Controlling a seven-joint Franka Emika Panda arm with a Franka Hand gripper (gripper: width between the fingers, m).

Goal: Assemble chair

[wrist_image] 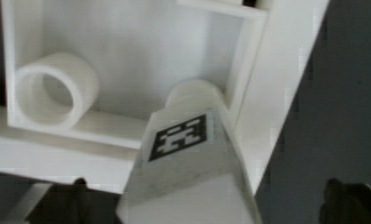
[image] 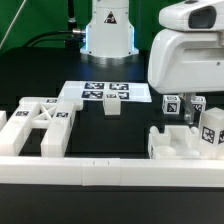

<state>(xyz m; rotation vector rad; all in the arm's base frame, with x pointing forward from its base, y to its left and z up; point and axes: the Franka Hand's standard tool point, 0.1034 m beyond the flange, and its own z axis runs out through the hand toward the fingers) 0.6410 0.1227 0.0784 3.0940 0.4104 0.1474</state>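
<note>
Wrist view blurred, end effector [wrist_image: 208, 203] fingertips [wrist_image: 66, 200] cropped at frame edge; exterior view: X-braced frame [image: 40, 125] cut by left edge, arm [image: 185, 50] partly hides small cubes [image: 197, 104].

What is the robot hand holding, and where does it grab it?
Nothing is held. The gripper is open, with a tagged white chair part between its jaws, untouched.

marker board [image: 105, 92]: flat on black table [image: 125, 135] | white border rail [image: 95, 172]: across the foreground
</note>
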